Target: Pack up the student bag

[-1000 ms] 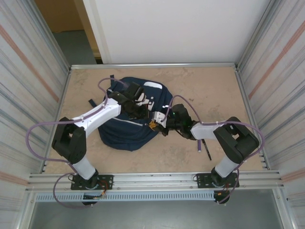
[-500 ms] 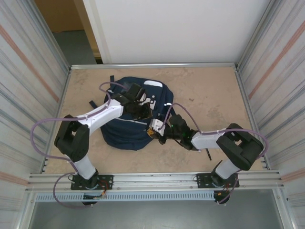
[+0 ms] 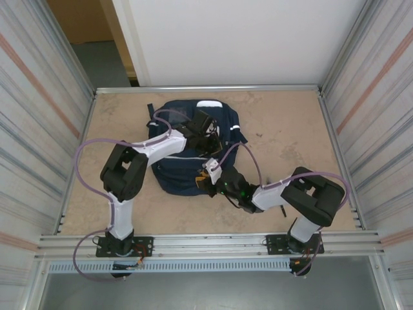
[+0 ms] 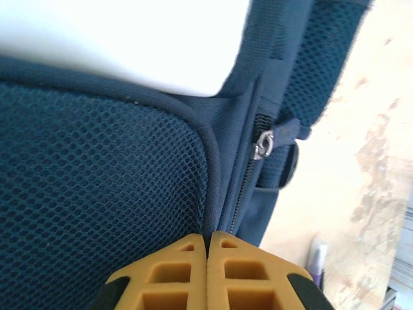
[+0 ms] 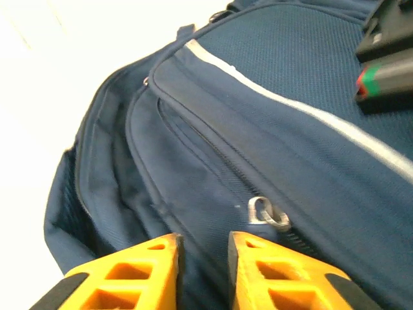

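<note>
**Now: pull (image 5: 266,213) just ahead of the right claw (image 5: 204,248)**

Nearest, the right claw's jaws stand a narrow slit apart with nothing between them. Only bag (image 5: 277,58) fabric shows through the gap. Just ahead and a touch to its right, the metal pull lies flat on the fabric, near that side's finger (image 5: 271,278) but apart from it. Its zipper (image 5: 206,155) runs on a slant, away to the claw's front-left and back toward its right. I judge that a grasp needs a short nudge forward and right, with the jaws set across the pull. Farther ahead, a pale stripe (image 5: 290,110) crosses the bag on much the same slant.

The left claw (image 4: 208,242) is pressed shut, pads meeting, with nothing seen between them. Its tips sit at a seam (image 4: 213,168), with the mesh panel (image 4: 97,181) to its left. Ahead and to its right, farther off than the right claw's target, a second pull (image 4: 263,143) hangs on a side zipper (image 4: 240,200) running straight away from the claw. Whether both pulls share one zipper I cannot tell. Beyond lies bare table (image 4: 368,161), and far ahead-left is a white patch (image 4: 116,39).

From above, the bag stretches away from the right claw and lies under the left. The right arm looks nearer its pull.
</note>
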Motion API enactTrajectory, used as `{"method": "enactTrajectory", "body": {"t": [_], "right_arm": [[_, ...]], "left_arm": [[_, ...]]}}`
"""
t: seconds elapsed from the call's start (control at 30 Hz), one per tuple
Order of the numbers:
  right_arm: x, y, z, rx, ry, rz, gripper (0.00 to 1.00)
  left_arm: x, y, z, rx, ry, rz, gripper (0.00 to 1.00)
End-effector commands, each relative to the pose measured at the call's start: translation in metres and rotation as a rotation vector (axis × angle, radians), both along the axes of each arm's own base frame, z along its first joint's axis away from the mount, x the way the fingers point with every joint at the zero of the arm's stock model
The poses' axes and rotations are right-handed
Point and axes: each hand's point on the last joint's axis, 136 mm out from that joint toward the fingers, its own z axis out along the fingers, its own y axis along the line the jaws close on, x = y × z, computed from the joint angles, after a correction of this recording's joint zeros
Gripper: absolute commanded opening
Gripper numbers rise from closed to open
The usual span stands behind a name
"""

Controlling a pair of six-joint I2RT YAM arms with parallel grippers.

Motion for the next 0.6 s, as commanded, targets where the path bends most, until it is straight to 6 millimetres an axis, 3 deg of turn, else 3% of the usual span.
{"method": "enactTrajectory", "body": {"t": [0.0,0.13,0.23,0.33,0.37,0.47,0.53,0.57], "right_arm": [[0.005,-0.019,0.022,0.093,-0.007,-0.121,0.3],[-0.001,-0.044,0.031,0.048,-0.002,-0.174,0.35],[0.005,-0.072,0.055,-0.083,-0.056,-0.261,0.36],[0.018,-0.099,0.097,-0.188,-0.207,-0.353,0.41],[0.025,-0.109,0.111,-0.183,-0.239,-0.401,0.46],[0.054,-0.155,0.141,-0.075,-0.18,-0.644,0.76],[0.07,-0.196,0.151,0.075,-0.019,-0.822,0.81],[0.074,-0.203,0.15,0.125,0.053,-0.838,0.8]], "left_arm": [[0.012,0.002,0.031,-0.047,-0.078,-0.005,0.16],[0.0,0.03,0.05,-0.024,-0.115,-0.001,0.24],[-0.026,0.05,0.054,0.02,-0.093,-0.008,0.29],[-0.059,0.066,0.05,0.106,-0.071,0.003,0.34],[-0.068,0.068,0.05,0.132,-0.07,0.011,0.37],[-0.094,0.077,0.048,0.219,-0.064,0.065,0.46],[-0.104,0.076,0.043,0.249,-0.064,0.085,0.48],[-0.106,0.078,0.04,0.275,-0.063,0.101,0.49]]}}
